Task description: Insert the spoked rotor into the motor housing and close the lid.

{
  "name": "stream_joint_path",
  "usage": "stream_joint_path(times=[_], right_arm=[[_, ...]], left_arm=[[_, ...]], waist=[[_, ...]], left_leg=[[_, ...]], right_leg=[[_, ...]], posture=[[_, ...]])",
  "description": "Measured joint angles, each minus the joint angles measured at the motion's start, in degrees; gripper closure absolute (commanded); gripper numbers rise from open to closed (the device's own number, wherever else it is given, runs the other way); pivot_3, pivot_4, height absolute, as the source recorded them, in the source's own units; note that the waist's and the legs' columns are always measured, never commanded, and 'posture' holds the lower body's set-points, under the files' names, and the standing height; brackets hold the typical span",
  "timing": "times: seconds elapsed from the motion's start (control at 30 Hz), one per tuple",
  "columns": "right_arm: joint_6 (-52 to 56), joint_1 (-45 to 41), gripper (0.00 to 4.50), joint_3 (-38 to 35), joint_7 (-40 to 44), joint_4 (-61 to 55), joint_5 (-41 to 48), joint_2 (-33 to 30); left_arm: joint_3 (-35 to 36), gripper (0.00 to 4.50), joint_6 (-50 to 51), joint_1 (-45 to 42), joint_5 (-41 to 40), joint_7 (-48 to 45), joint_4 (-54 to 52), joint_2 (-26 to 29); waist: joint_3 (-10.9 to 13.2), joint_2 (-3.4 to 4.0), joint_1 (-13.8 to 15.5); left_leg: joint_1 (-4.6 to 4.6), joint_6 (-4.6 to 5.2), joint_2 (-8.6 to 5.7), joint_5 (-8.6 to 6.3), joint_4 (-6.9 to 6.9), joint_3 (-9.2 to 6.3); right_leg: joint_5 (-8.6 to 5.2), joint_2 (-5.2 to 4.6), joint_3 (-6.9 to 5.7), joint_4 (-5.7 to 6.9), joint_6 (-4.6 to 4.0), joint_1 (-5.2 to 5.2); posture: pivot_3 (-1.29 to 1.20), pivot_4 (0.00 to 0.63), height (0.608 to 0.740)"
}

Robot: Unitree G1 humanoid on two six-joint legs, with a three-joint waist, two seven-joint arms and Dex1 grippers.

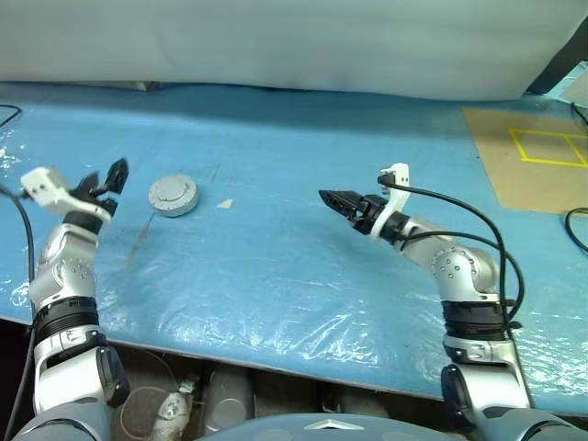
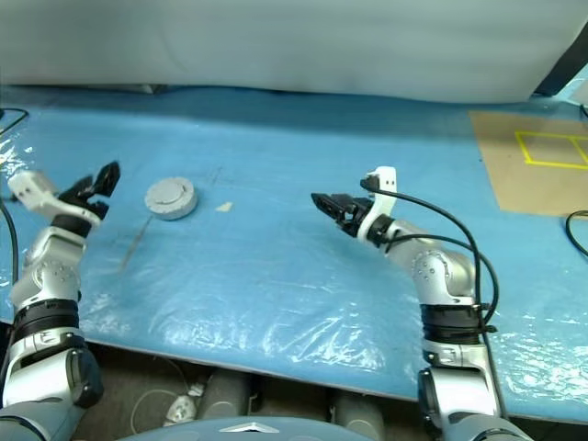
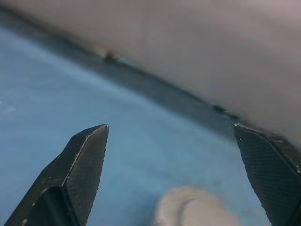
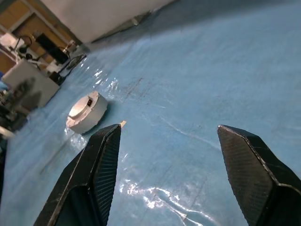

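We saw 1 motor housing (image 1: 173, 195), lid on, so its inside was hidden; it sat on the blue table (image 1: 294, 266) just beside the left gripper (image 1: 108, 179), whose 2 fingers stood wide apart, empty. The right gripper (image 1: 336, 201), well apart, was spread too, holding nothing. 1 small tan scrap (image 1: 225, 204) lay near the housing; we couldn't identify it.

Motor housing (image 1: 173, 195): one, lid on, just beside the left pincer (image 1: 104, 181) and well apart from the right pincer (image 1: 336, 201).
Small tan scrap (image 1: 225, 204): one (too small to identify), between the two pincers.
Pincers: two.
Blue surface (image 1: 276, 266): one.
Yellow-taped square (image 1: 549, 147): one, beyond the right pincer.
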Motion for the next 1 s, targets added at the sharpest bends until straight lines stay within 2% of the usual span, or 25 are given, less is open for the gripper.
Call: stream_joint_path(times=[0.17, 0.23, 0.37, 0.43, 0.67, 1.0], right_arm=[[-5.4, -2.4, 1.08, 6.1, 5.3, -2.2, -7.0, -4.8], [-7.3, -2.4, 1.08, 7.9, 6.3, -2.1, -9.6, -5.6], [-10.7, -2.4, 1.08, 11.1, 8.0, -1.9, -15.0, -7.3], [-11.5, -2.3, 1.08, 12.2, 9.0, -1.9, -16.5, -7.6], [-12.1, -1.3, 1.08, 13.7, 10.9, -2.1, -18.7, -7.7], [-14.5, 0.1, 1.08, 13.9, 13.3, -3.5, -22.3, -9.8]], left_arm=[[-11.7, 0.04, 10.5, 1.2, -4.5, -6.0, -20.7, -1.4], [-17.0, 0.04, 12.4, 2.8, -4.1, -8.2, -25.4, -2.1], [-27.5, 0.04, 11.1, 6.5, 1.8, -12.1, -29.9, -2.6], [-30.2, 0.04, 9.4, 6.8, 4.6, -12.6, -29.7, -4.1], [-31.5, 0.04, 8.3, 6.8, 6.1, -15.0, -29.7, -5.1], [-31.4, 0.04, 9.5, 6.8, 6.3, -17.1, -29.3, -3.6]], waist=[[0.0, 0.00, -0.2], [0.0, 0.01, -0.5], [0.0, 0.01, -1.0], [0.0, 0.01, -1.2], [0.0, 0.02, -1.6], [0.0, 0.02, -1.6]], left_leg=[[0.06, 0.00, -0.02, 0.00, -0.02, 0.10], [0.06, 0.01, -0.02, 0.00, -0.07, 0.14], [0.05, 0.02, 0.00, 0.00, -0.12, 0.15], [0.03, 0.02, 0.00, 0.00, -0.09, 0.14], [0.05, 0.04, 0.00, 0.01, -0.03, 0.15], [0.05, 0.06, 0.00, 0.01, -0.01, 0.15]], right_leg=[[0.00, 0.00, 0.10, 0.00, -0.01, 0.00], [0.00, 0.04, 0.16, 0.01, -0.01, -0.11], [-0.02, 0.07, 0.16, 0.02, -0.04, -0.15], [-0.02, 0.07, 0.16, 0.02, -0.03, -0.15], [-0.02, 0.07, 0.19, 0.03, -0.05, -0.13], [-0.06, 0.06, 0.19, 0.05, -0.13, -0.12]], posture=[[0.00, 0.150, 0.740], [0.00, 0.150, 0.740], [0.00, 0.150, 0.740], [0.00, 0.150, 0.740], [0.00, 0.150, 0.740], [0.00, 0.150, 0.740]])
